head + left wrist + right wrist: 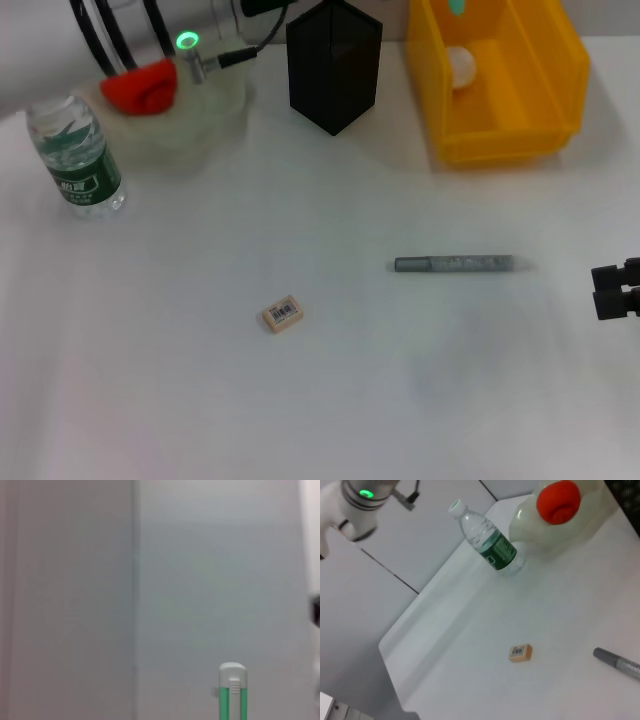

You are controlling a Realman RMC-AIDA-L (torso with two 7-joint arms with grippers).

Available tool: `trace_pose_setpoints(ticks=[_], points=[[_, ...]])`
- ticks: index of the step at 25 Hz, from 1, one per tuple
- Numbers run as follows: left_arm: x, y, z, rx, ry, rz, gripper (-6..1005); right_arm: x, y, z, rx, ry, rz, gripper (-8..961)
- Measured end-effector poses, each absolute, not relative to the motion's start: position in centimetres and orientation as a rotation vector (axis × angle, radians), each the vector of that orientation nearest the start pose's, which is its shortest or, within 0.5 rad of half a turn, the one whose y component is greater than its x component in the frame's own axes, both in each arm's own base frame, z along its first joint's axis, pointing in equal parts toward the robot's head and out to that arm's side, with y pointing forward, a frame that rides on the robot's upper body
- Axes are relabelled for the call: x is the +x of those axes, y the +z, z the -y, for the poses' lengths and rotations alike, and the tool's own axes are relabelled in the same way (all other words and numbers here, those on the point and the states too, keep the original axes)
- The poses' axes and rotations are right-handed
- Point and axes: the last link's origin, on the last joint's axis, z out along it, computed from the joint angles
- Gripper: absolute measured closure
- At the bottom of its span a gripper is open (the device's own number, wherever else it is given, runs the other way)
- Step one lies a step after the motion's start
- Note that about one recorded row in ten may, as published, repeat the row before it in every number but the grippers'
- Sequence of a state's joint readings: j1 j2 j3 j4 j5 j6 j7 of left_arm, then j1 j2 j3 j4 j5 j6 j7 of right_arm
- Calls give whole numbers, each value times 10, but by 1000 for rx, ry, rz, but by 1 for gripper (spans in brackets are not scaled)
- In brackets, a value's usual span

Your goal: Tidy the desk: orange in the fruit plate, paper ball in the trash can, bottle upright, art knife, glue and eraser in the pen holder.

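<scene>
The orange (140, 88) lies in the fruit plate (205, 120) at the back left, and the bottle (75, 155) stands upright beside it. Mid-table lie the eraser (283, 314) and a grey stick (455, 264), both untouched. The pen holder (333, 65) stands at the back, with the trash can (505, 95) to its right holding the paper ball (460, 65). My left arm (186, 41) reaches over the back edge, its gripper out of the head view. The left wrist view shows a green-and-white art knife (232, 692) held in the air. My right gripper (615, 290) is at the right edge.
The right wrist view shows the bottle (490, 542), orange (559, 501), eraser (521, 652) and the grey stick's end (619, 663), with the table's left edge dropping to the floor. A green tip (457, 6) shows at the top above the trash can.
</scene>
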State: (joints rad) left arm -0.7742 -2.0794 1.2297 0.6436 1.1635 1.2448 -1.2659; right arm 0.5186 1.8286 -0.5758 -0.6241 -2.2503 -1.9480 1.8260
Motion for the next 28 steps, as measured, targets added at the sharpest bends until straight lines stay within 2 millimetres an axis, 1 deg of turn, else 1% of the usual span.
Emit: trace_pose_setpoints(ticks=[4,8,13,14,17,19,28], points=[[-101,-24,-409,-2435,-1231,244,811,304,92,-290,-2859,488,-1321,143],[-107,-35,-413,-2344,-1184,277,811,303,91,-291,-2862,488,-1323,144],[-117,-45,-423,-2225,-1116,347,811,301,86,-290,-2868,498,-1331,148],[-119,-47,-428,-2180,-1096,376,811,301,86,-290,-2868,499,-1334,148],[-120,-49,-432,-2150,-1068,392,811,300,84,-290,-2866,503,-1346,149],[-119,-52,-441,-2126,-1007,423,811,299,83,-290,-2867,507,-1352,150],[-118,-54,-459,-2097,-903,499,810,293,81,-296,-2882,513,-1329,151]])
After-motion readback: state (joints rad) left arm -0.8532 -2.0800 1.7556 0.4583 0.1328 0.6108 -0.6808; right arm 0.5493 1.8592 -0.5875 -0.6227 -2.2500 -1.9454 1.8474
